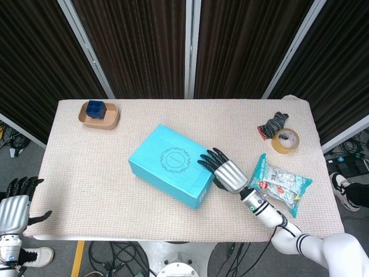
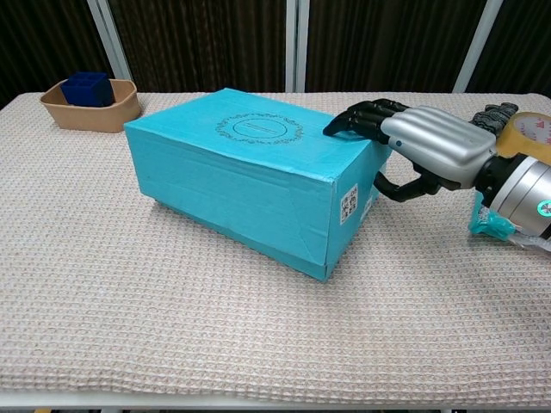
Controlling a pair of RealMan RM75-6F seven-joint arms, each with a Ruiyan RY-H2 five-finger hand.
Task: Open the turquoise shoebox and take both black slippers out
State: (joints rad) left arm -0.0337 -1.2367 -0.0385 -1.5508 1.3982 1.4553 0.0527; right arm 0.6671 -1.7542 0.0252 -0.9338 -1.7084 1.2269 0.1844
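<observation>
The turquoise shoebox (image 1: 171,173) (image 2: 250,176) lies closed in the middle of the table, with a round ornament on its lid. My right hand (image 1: 226,173) (image 2: 417,146) rests at the box's right end, fingers (image 2: 357,119) laid over the lid's edge and thumb against the end wall. It holds nothing apart from this contact. My left hand (image 1: 14,205) hangs off the table's front left corner, fingers apart and empty. No slippers are visible.
A tan tray (image 1: 99,118) (image 2: 90,112) with a blue block stands at the back left. A snack packet (image 1: 282,183) (image 2: 508,219) lies right of my right arm. A tape roll (image 1: 285,140) and a dark cloth (image 1: 272,124) sit at the back right.
</observation>
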